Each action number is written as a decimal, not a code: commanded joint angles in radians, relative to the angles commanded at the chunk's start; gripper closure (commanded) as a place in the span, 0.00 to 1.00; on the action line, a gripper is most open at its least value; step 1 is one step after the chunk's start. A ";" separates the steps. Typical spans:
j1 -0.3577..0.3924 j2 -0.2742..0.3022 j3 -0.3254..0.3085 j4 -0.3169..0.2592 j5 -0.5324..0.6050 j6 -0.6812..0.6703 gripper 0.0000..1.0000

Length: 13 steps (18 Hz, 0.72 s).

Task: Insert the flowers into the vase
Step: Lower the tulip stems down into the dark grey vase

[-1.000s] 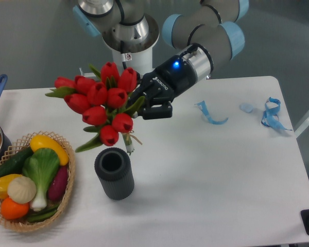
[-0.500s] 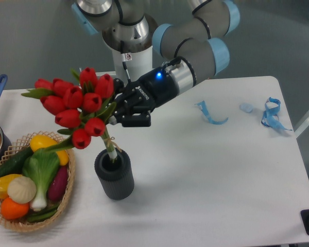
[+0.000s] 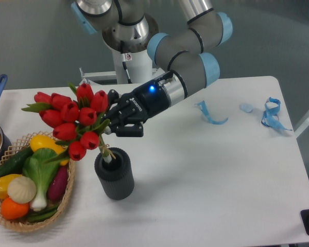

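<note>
White table (image 3: 211, 170), gripper (image 3: 112, 125) clamped on flowers (image 3: 72, 121), heads tilted up-left, stems in vase (image 3: 114, 173)

Even, bright light falls from above, and the white table (image 3: 211, 170) under me glows without harsh glare. The vase (image 3: 114, 174) throws only a soft, short shadow. My blue indicator light (image 3: 151, 88) shines clearly. The picture is sharp in the middle, slightly soft and grainy toward the corners, and nothing is smeared.
</note>
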 joint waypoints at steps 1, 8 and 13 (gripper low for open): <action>0.003 -0.003 -0.003 0.000 0.000 0.000 0.90; 0.011 -0.054 -0.025 0.000 0.003 0.049 0.89; 0.012 -0.091 -0.066 0.000 0.003 0.135 0.88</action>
